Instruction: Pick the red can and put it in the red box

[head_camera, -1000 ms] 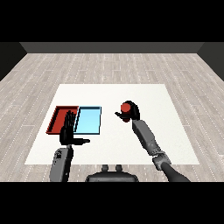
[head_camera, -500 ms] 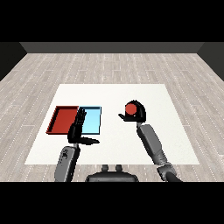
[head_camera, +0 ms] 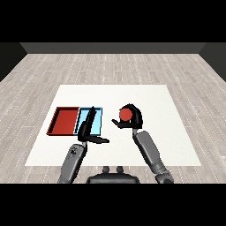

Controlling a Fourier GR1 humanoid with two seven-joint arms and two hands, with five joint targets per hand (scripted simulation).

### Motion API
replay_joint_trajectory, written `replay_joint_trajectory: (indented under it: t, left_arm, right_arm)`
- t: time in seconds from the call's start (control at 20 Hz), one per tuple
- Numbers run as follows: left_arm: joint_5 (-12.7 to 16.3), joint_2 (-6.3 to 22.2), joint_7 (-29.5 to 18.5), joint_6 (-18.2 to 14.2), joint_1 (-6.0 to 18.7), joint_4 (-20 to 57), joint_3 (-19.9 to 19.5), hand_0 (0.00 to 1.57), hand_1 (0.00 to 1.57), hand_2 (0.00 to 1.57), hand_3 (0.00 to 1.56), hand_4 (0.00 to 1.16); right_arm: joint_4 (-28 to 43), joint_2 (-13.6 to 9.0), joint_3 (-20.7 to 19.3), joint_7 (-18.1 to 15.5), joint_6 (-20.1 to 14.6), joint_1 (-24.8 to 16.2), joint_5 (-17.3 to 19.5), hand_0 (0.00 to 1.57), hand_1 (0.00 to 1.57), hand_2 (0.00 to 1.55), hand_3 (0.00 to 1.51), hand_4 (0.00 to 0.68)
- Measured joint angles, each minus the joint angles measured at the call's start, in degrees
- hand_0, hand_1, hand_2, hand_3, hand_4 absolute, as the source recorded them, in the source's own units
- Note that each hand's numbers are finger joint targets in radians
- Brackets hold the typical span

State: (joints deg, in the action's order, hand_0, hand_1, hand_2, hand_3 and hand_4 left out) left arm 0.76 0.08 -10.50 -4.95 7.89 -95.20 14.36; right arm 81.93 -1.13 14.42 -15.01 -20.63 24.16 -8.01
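Right hand (head_camera: 131, 119) is curled round the red can (head_camera: 126, 114), held above the white worktop (head_camera: 145, 97), right of both trays. Red tray (head_camera: 65, 121) adjoins the light blue tray (head_camera: 98, 120). Left hand (head_camera: 87, 130) hangs released, fingers straight, over the blue tray.

R hand (head_camera: 131, 118) raised, fingers curled round a load; L hand (head_camera: 87, 129) edge-on, fingers straight, thumb out sideways.

You see the right hand (head_camera: 131, 120) curled round the red can (head_camera: 126, 114), right of the blue tray (head_camera: 98, 119). The left hand (head_camera: 87, 129), fingers straight, overlaps that tray; the red tray (head_camera: 64, 121) adjoins it.
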Motion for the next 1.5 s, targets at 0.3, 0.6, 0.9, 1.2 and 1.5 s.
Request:
replay_joint_trajectory:
  t: [0.3, 0.6, 0.9, 1.2, 1.5]
  left_arm:
    - [0.52, -0.05, -1.61, -2.78, 2.1, 5.75, 3.03, 0.0, 0.0, 0.0, 0.0, 0.0]
    - [2.09, -0.07, -2.04, -6.11, 3.61, 10.13, 6.48, 0.0, 0.0, 0.0, 0.0, 0.0]
    - [4.69, -0.07, -4.02, -7.81, 6.17, 15.89, 8.27, 0.0, 0.0, 0.0, 0.0, 0.0]
    - [6.46, -0.07, -3.94, -8.73, 6.43, 16.69, 9.91, 0.0, 0.0, 0.0, 0.0, 0.0]
    - [8.76, -0.08, -3.53, -9.88, 7.58, 17.11, 11.66, 0.0, 0.0, 0.0, 0.0, 0.0]
  right_arm:
    - [4.67, 0.71, 2.68, 0.69, -1.17, -1.77, 1.07, 1.44, 1.44, 1.43, 1.4, 0.616]
    - [5.18, 0.99, 5.02, -2.05, -1.95, -3.51, 0.96, 1.46, 1.46, 1.44, 1.39, 0.656]
    - [4.94, 1.07, 5.86, -1.85, -2.18, -2.2, 0.83, 1.46, 1.46, 1.43, 1.39, 0.652]
    - [6.76, 1.1, 7.25, -1.52, -2.14, -2.74, 1.25, 1.47, 1.47, 1.44, 1.39, 0.675]
    - [5.14, 1.12, 10.17, -3.83, -4.16, -2.63, -0.76, 1.46, 1.46, 1.44, 1.4, 0.654]
